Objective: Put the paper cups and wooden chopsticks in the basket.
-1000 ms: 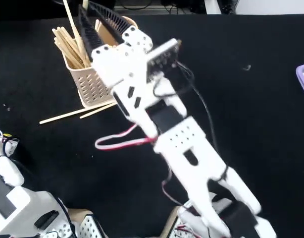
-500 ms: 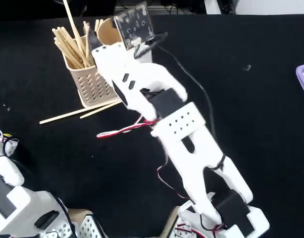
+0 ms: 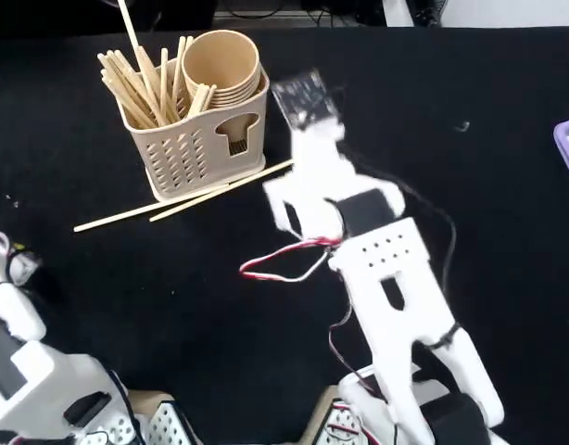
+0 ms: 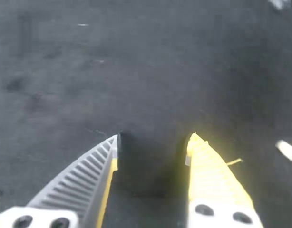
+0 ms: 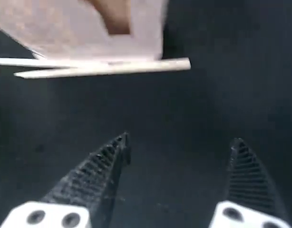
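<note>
High view: the basket point(image 3: 196, 153) stands on the black table point(image 3: 498, 232). It holds a nested stack of paper cups point(image 3: 221, 63) and a sheaf of standing chopsticks point(image 3: 136, 88). Two loose chopsticks point(image 3: 227, 188) lie flat on the cloth along the basket's foot, one end pointing toward the right arm point(image 3: 386, 278), which reaches across the middle of the table. Judged from this layout, the cups are done and the step in hand is collecting the last two sticks.

Left wrist view: the left gripper point(image 4: 154, 137) hangs over bare cloth, its jaws moderately apart with nothing between them.

Right wrist view: the right gripper point(image 5: 180, 140) has its jaws spread wide and empty. The loose chopsticks point(image 5: 103, 66) lie ahead of the tips and apart from them, just beside the basket point(image 5: 89, 33) wall.

The next move probably calls for drawing these jaws back to the right, away from the sticks, while the left gripper goes to their left end. The left tips must then stay low at the cloth, since the sticks are thin and lie flat. They should close without nudging the basket.
</note>
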